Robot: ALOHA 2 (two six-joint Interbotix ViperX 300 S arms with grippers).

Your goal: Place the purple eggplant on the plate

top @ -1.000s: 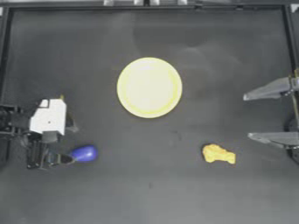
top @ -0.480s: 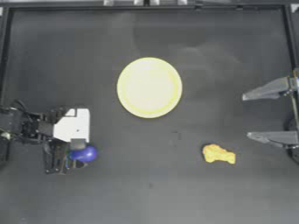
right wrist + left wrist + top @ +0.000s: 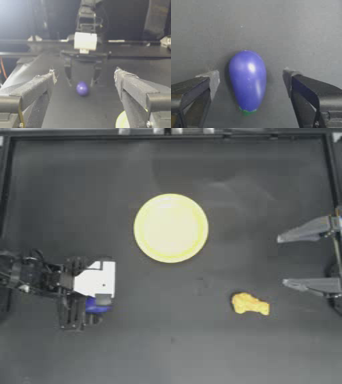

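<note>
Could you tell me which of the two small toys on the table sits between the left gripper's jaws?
The purple eggplant, lying between the open jaws of the left gripper, untouched. The yellow-orange piece lies apart, nearer the parked right gripper.

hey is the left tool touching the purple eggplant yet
Apart. The left wrist view shows bare table on both sides of the purple eggplant, between it and each open jaw of the left tool.

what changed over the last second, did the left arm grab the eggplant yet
The left gripper moved in from the table's left edge toward the middle and now sits over the purple eggplant, jaws open on either side of it, with gaps showing; nothing is grasped yet. The eggplant, the plate, the lumpy yellow-orange piece and the parked right gripper at the right edge stayed put.
</note>
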